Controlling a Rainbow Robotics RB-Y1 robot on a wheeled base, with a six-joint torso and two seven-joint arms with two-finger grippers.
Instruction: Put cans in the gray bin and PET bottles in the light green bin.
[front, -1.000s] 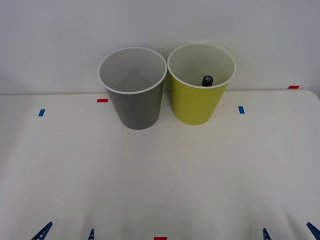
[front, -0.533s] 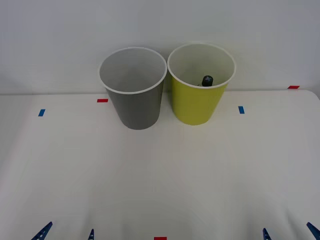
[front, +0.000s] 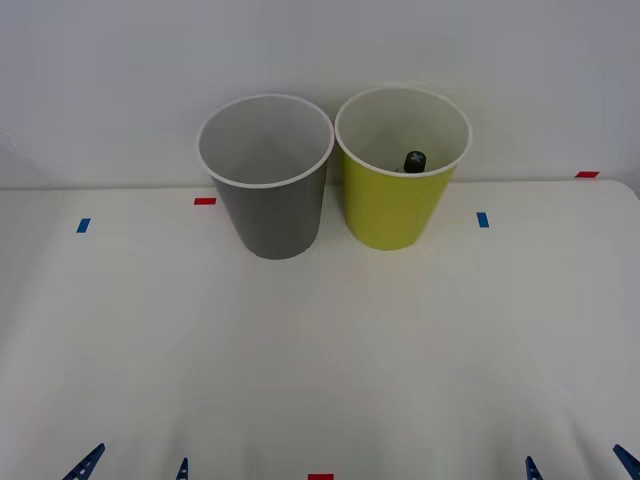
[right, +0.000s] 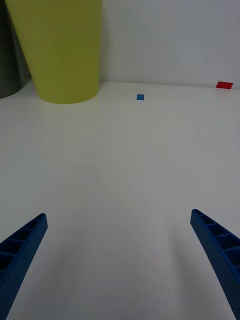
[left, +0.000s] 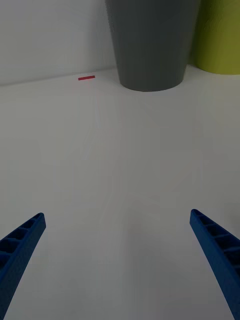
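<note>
The gray bin (front: 268, 190) and the light green bin (front: 400, 180) stand side by side at the back of the white table. Over the green bin's rim I see the black cap of a PET bottle (front: 414, 161) resting inside. No cans are in view, and the gray bin's visible inside is bare. My left gripper (front: 135, 466) sits open at the table's near edge on the left, my right gripper (front: 578, 464) open on the right, both well short of the bins. The wrist views show the gray bin (left: 152, 42) and green bin (right: 60, 47) ahead of spread blue fingers (left: 22, 245).
Small blue tape marks (front: 83, 225) (front: 483, 219) and red tape marks (front: 205, 201) (front: 587, 174) (front: 320, 477) lie flat on the table. A pale wall rises right behind the bins. The table's right edge curves away near the far red mark.
</note>
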